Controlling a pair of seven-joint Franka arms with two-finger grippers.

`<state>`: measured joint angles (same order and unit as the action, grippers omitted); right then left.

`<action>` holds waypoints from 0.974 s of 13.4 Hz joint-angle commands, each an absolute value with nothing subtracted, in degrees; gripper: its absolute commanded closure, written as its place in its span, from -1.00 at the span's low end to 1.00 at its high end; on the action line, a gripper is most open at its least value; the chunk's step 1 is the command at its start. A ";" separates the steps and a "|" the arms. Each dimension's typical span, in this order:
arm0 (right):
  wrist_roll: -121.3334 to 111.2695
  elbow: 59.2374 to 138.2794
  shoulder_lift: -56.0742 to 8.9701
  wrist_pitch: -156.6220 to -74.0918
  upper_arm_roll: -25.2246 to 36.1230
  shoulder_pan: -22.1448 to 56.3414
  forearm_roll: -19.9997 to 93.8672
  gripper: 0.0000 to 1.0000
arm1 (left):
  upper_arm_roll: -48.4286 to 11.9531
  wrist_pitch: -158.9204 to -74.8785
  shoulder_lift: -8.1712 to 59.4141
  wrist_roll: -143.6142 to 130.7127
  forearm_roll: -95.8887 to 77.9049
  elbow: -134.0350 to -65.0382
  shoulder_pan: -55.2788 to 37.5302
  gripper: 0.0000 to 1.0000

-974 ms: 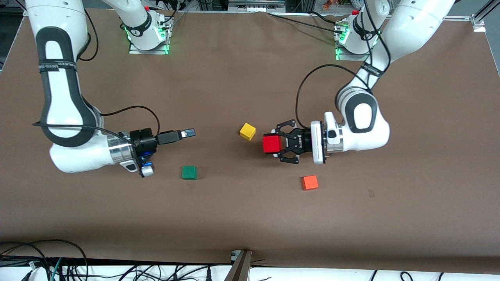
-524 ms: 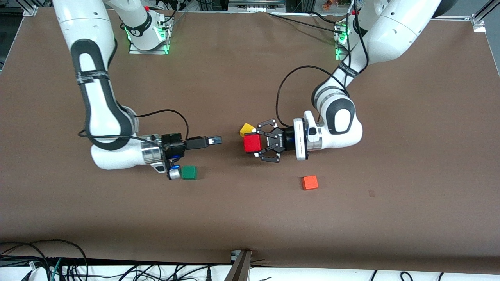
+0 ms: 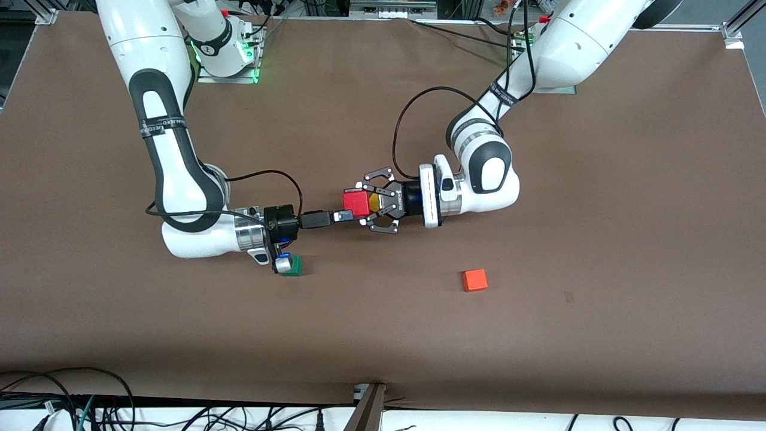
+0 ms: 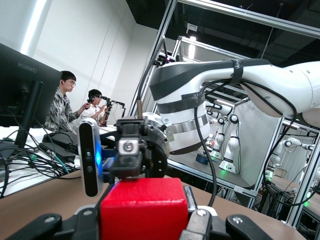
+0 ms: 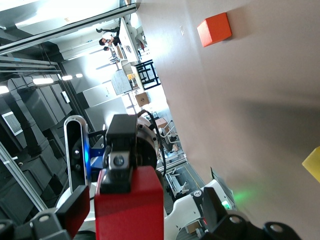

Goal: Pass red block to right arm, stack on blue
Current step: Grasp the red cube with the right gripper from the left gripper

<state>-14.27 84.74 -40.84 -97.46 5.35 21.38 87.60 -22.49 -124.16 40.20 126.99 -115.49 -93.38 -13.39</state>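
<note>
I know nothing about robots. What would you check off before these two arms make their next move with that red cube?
1. Red block clamped in the left gripper, off the table: ok.
2. Right gripper brought up to the red block: ok, its tip meets the block's side.
3. Right gripper has its own hold on the block before the left lets go: not yet.
4. Blue block found for stacking: not ok, none shows in any view.
5. Yellow cube under the left gripper is out of the way: cannot tell, mostly hidden.
</note>
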 commanded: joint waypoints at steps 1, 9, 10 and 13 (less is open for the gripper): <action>-15.64 88.94 -37.71 -97.38 5.45 21.71 89.47 -1.00 | -22.68 -124.54 40.96 128.41 -117.16 -91.85 -13.54 0.85; -15.82 90.09 -36.30 -98.17 4.75 21.80 92.64 -0.41 | -22.59 -124.45 41.31 128.14 -117.42 -91.85 -13.36 0.88; -15.91 90.09 -36.30 -98.17 4.75 21.80 92.64 -0.33 | -22.59 -124.45 41.31 128.14 -117.51 -91.85 -13.36 0.88; -17.14 90.18 -36.39 -99.05 4.75 21.97 92.64 0.47 | -22.59 -124.45 41.40 128.06 -117.51 -91.85 -13.36 0.86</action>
